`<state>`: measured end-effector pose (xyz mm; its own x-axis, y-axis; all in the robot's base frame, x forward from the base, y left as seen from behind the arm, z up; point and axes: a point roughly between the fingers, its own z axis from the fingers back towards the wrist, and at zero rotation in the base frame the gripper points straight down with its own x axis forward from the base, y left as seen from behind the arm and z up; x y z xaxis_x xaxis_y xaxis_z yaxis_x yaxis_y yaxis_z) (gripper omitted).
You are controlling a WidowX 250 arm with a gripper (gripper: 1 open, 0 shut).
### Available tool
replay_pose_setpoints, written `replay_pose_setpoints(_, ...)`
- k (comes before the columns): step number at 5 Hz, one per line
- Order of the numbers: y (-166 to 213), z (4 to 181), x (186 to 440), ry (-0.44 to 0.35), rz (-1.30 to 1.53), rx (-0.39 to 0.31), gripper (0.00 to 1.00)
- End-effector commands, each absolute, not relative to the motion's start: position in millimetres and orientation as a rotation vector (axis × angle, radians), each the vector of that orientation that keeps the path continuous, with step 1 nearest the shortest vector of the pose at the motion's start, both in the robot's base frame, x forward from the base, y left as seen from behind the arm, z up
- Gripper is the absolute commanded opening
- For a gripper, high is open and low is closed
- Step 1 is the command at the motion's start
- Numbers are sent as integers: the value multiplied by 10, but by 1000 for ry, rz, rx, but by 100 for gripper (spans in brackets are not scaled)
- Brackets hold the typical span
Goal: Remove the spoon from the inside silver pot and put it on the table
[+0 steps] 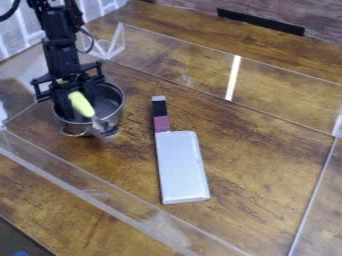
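The silver pot (99,122) stands on the dark wooden table (261,130) at the left. The spoon's light-yellow handle (83,103) leans inside it, and the metal bowl end shows at the pot's near right side. My gripper (78,94) comes down from above into the pot's mouth, its black fingers closed on either side of the yellow handle. The spoon's bowl end is already past the pot's near rim.
A flat white rectangular block (182,166) with a dark end (159,113) lies right of the pot. Low clear acrylic walls (235,76) edge the table, with one running close along the front left (67,175).
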<state>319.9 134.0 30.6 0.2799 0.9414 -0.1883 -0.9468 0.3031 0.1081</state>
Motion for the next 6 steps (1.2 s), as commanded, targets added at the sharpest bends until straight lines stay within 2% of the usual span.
replay_pose_setpoints(1, 1137, 461, 3222, 196, 1209, -26, 0)
replay_pose_setpoints(2, 1166, 503, 3244, 207, 1321, -52, 0)
replay_pose_setpoints(4, 1200, 453, 3397, 225, 1302, -62, 0)
replay_pose_setpoints(6, 1276, 487, 3444, 235, 1333, -73, 0)
